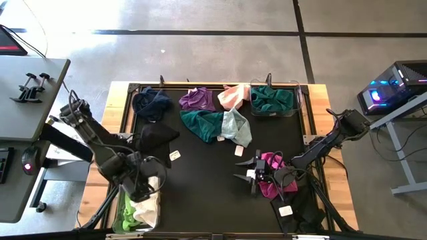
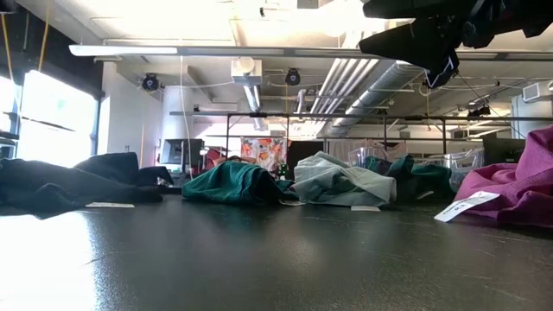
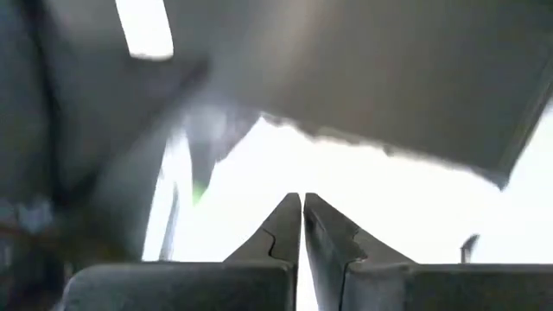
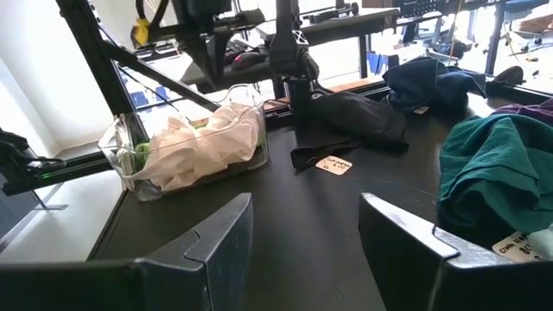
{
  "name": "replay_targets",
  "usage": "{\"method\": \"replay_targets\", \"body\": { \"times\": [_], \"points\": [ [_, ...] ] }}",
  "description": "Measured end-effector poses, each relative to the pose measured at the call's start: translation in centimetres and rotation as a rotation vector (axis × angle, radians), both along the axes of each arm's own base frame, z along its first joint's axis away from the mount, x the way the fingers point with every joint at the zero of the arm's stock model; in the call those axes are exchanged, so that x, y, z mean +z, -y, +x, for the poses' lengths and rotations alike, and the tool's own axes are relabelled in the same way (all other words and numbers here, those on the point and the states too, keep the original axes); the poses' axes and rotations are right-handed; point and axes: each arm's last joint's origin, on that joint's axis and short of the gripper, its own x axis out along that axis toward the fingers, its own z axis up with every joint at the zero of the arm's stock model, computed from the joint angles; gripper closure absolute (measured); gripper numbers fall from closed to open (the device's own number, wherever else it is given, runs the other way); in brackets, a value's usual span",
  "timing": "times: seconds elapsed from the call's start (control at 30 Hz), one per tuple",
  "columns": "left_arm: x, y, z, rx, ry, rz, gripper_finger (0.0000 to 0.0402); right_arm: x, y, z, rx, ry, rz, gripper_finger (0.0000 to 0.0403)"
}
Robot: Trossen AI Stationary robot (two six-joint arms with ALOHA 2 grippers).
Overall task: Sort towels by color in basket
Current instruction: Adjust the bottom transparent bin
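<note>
hovering over the clear plastic bin of white and lime cloths (image 1: 137, 212), the left gripper (image 1: 142, 192) has its jaws pressed together with nothing between them, which suits a drop just made into that pale pile. the bin sits at the bench's near left corner, so light colours gather there. a black towel (image 1: 157, 136) lies just beyond the bin, a likely next pick. well across the black bench (image 1: 200, 187) from the bin, the right gripper (image 1: 255, 177) waits with jaws spread, empty, beside a crumpled magenta towel (image 1: 271, 175). far from the bin, along the back edge, lie navy (image 1: 151, 101), purple (image 1: 197, 99), pink (image 1: 233, 97) and teal towels (image 1: 201, 123), unsorted.
</note>
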Motion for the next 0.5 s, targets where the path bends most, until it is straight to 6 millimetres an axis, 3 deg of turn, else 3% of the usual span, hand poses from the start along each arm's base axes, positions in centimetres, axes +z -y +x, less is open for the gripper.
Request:
{"method": "replay_targets", "body": {
  "times": [0.1, 0.23, 0.37, 0.5],
  "points": [
    [-0.1, -0.2, -0.6, -0.037, -0.117, -0.024, 0.0387, -0.1, 0.0, 0.0, 0.0, -0.005, -0.004, 0.0202],
    [-0.1, -1.3, -1.4, -0.061, -0.191, 0.09, 0.0379, -0.1, 0.0, 0.0, 0.0, -0.008, -0.004, 0.0202],
    [0.0, -2.0, -1.7, -0.082, -0.171, 0.23, 0.0378, -0.1, 0.0, 0.0, -0.001, -0.01, -0.005, 0.0202],
    [-0.4, -2.2, -1.5, -0.11, -0.183, 0.227, 0.0369, -0.1, 0.0, 0.0, -0.001, -0.012, -0.003, 0.0202]
  ]
}}
